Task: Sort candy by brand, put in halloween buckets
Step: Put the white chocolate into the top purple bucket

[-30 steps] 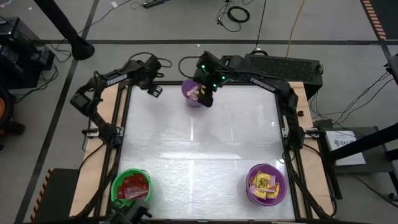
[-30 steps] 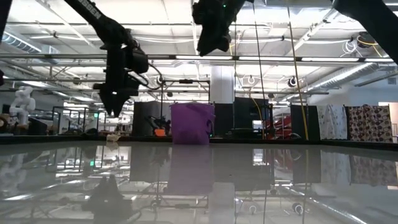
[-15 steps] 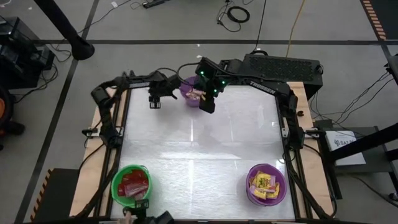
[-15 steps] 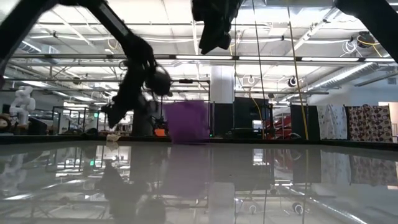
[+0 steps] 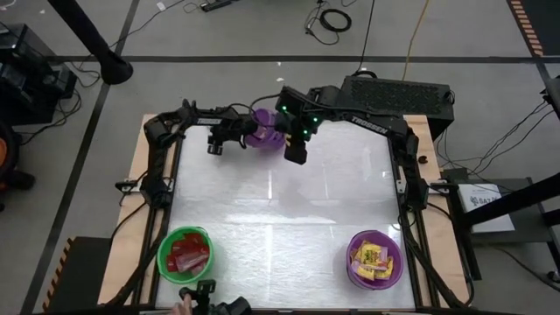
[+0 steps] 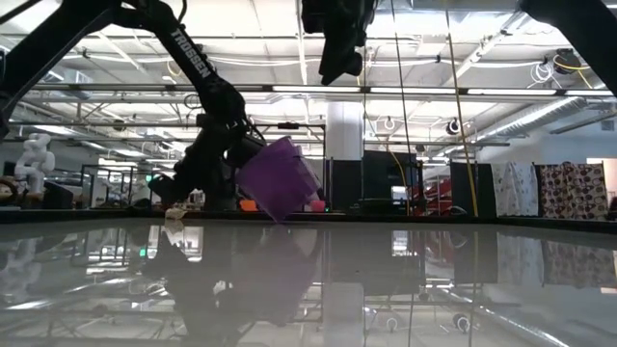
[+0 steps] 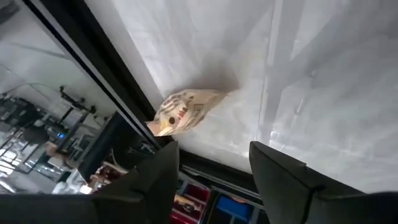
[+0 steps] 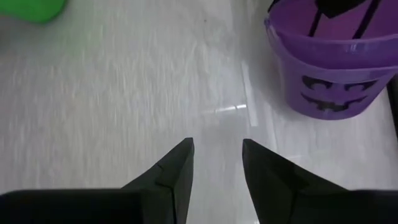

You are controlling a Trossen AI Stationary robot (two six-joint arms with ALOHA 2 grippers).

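A pale tan twisted-wrapper candy (image 7: pixel 183 112) lies on the white table beside its far black rail (image 7: pixel 124 93), also seen low (image 6: pixel 176 210). My left gripper (image 7: pixel 214 149) (image 5: pixel 215 145) stands open just short of it, slanting down. Right of it a purple bucket (image 6: pixel 280 178) (image 5: pixel 262 136) (image 8: pixel 329 74) stands tipped, its rim toward my left arm. Whether the arm touches it I cannot tell. My right gripper (image 8: pixel 217 146) (image 5: pixel 296 156) hangs open high over the table beside that bucket. Near the front are a green bucket (image 5: pixel 185 255) of red packets and a purple bucket (image 5: pixel 374 259) of yellow packets.
A keyboard (image 5: pixel 398 92) lies beyond the far edge. Black rails (image 5: pixel 171 166) frame the table's sides. A dark object and a person's hand (image 5: pixel 185 304) show at the near edge. The white top (image 5: pixel 289 210) lies bare between the buckets.
My left gripper has come down, rolling as it went, and is now close beside the far purple bucket. That bucket, upright before, is now tipped. My right gripper has drifted a little toward the near edge.
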